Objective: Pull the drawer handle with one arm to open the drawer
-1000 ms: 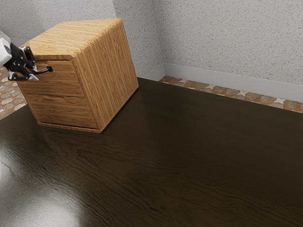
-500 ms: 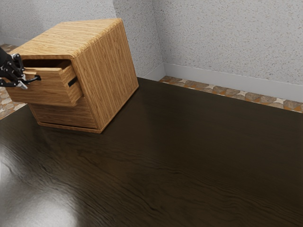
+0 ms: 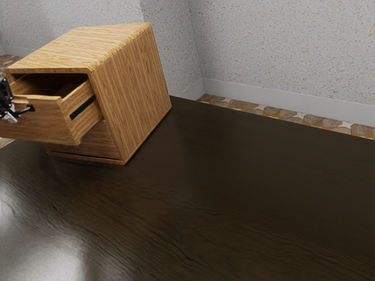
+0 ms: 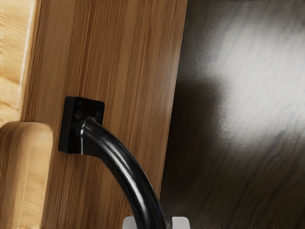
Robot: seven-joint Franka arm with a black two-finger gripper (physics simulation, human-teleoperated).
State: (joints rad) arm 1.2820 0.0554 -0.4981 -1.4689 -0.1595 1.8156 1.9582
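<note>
A wooden two-drawer cabinet (image 3: 126, 82) stands at the back left of the dark table (image 3: 234, 193). Its top drawer (image 3: 47, 122) sticks well out toward the exterior view's left, and its inside is open to view. At that view's left edge my black gripper (image 3: 8, 110) is shut on the drawer's black handle (image 3: 23, 109). In the wrist view the curved handle (image 4: 121, 167) runs from its square mount on the drawer front (image 4: 119, 62) down under my hand. The lower drawer (image 3: 82, 143) is shut.
Grey speckled walls (image 3: 281, 41) with a white baseboard stand behind the table. A strip of patterned floor tiles (image 3: 304, 117) runs along the far edge. The dark tabletop (image 4: 238, 143) stretches wide to the right of the cabinet.
The top drawer went from shut to well pulled out. My gripper travelled toward the exterior view's left with the handle in it.
</note>
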